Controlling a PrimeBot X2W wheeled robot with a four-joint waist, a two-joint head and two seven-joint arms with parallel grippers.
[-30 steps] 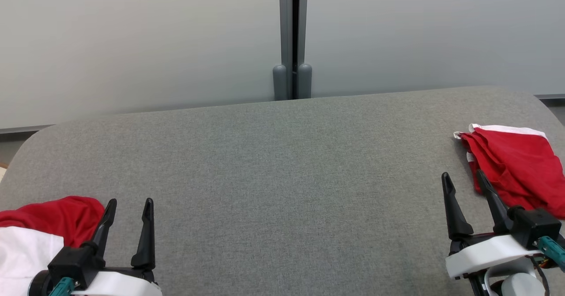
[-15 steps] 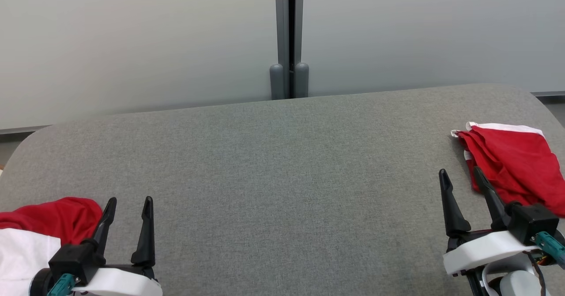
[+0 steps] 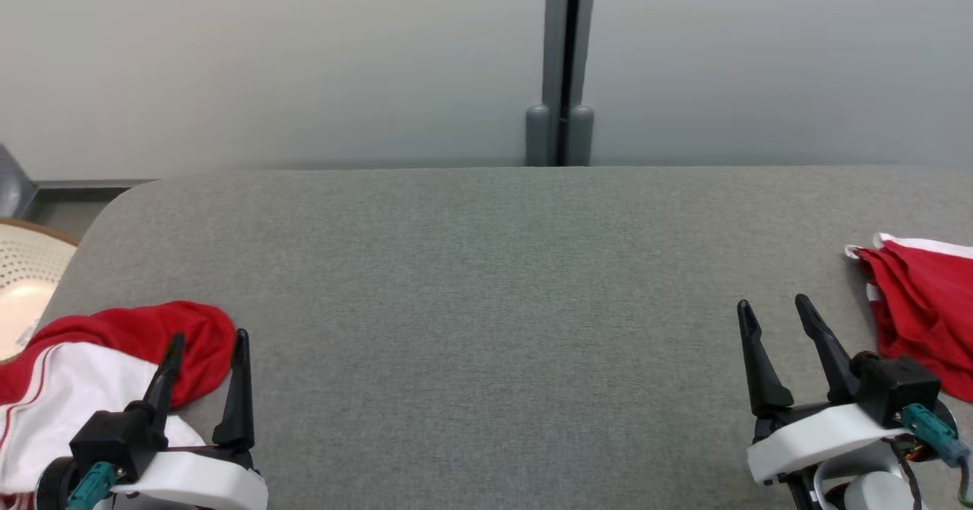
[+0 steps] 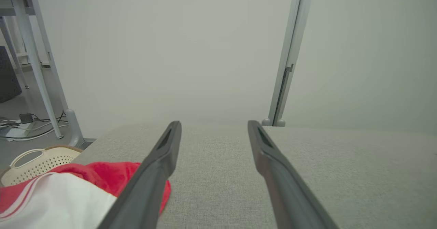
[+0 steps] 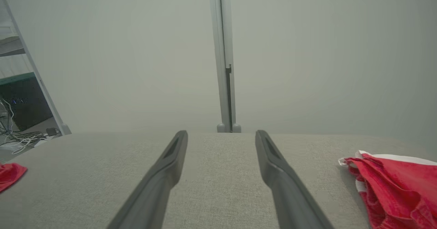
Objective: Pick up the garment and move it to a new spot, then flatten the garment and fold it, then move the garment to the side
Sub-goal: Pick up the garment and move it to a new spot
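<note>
Lab, grey partition panels [image 3: 304, 61], floor cables [image 4: 44, 132], padded table [image 3: 486, 305]

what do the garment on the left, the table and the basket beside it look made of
Garment on the left: soft matte cloth, probably a jersey knit; it lies in limp rumpled folds. Table: covered in grey woven fabric, going by its fine speckled weave. Basket: likely cream plastic, smooth with rows of small holes.
</note>
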